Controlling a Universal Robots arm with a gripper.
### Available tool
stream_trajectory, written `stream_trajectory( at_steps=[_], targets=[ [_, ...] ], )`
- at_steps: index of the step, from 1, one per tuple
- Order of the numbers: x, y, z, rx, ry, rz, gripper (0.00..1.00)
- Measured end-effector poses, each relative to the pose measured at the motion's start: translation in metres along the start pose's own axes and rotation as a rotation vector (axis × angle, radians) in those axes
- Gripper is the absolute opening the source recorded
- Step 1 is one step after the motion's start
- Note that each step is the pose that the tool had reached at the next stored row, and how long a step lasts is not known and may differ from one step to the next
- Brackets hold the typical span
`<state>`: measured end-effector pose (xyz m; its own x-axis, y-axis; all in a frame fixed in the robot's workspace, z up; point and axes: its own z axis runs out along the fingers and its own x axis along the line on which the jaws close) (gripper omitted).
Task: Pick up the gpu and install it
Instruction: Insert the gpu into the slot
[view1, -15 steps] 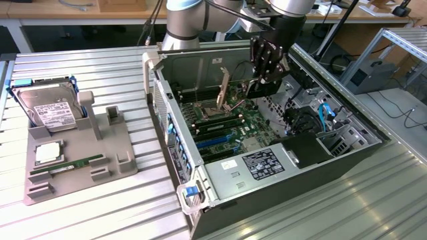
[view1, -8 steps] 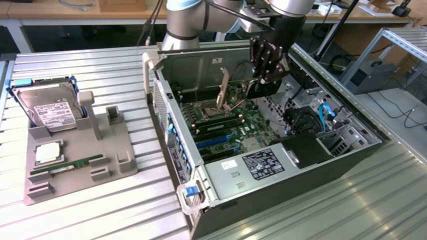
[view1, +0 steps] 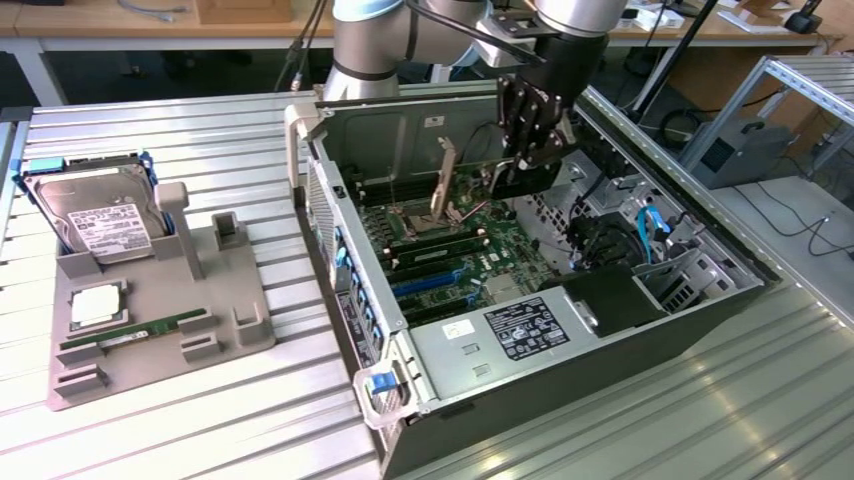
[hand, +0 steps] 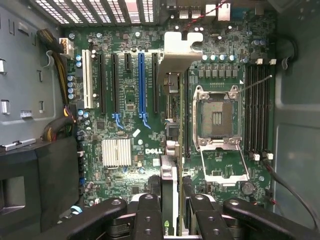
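**Exterior view.** Your case (view1: 534, 330) lies open on the slatted counter (view1: 174, 130). The arm reaches down into it from the far side. Your pincer (view1: 531, 160) hangs inside the case over the board, with the gpu (view1: 511, 183) at its fingertips as a dark slab. A pale strip leans toward the case's rear wall; it looks like the bracket end, though you cannot confirm that from here. This angle does not settle whether the card's lower edge touches a slot. Well apart, toward the exterior view's left, a grey holder (view1: 160, 300) carries a drive (view1: 100, 225) standing tilted. A green memory stick (view1: 134, 335) lies in the holder's groove, and a pale square chip (view1: 96, 305) sits beside it.

**Wrist view.** Here you get the grip itself. The pincer (hand: 176, 222) is clenched on the gpu (hand: 169, 195), black fingers (hand: 150, 215) on either side of it. You see the card edge-on, with its silvery bracket (hand: 182, 50) at the end nearest the rear vents. You also get the motherboard (hand: 125, 100) in detail. The card's line runs between the blue slot (hand: 141, 85) and the open socket (hand: 217, 117), near a black slot. A finned heatsink (hand: 116, 151) sits on the blue slot's side of the card.
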<state>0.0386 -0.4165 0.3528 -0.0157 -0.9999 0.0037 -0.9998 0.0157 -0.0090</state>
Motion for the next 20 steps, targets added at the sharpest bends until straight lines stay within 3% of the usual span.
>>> stream_trajectory(
  at_steps=[20],
  targets=[
    [0.0022, 0.0042, 0.0051, 0.0000, 0.0000, 0.000, 0.27]
  ],
)
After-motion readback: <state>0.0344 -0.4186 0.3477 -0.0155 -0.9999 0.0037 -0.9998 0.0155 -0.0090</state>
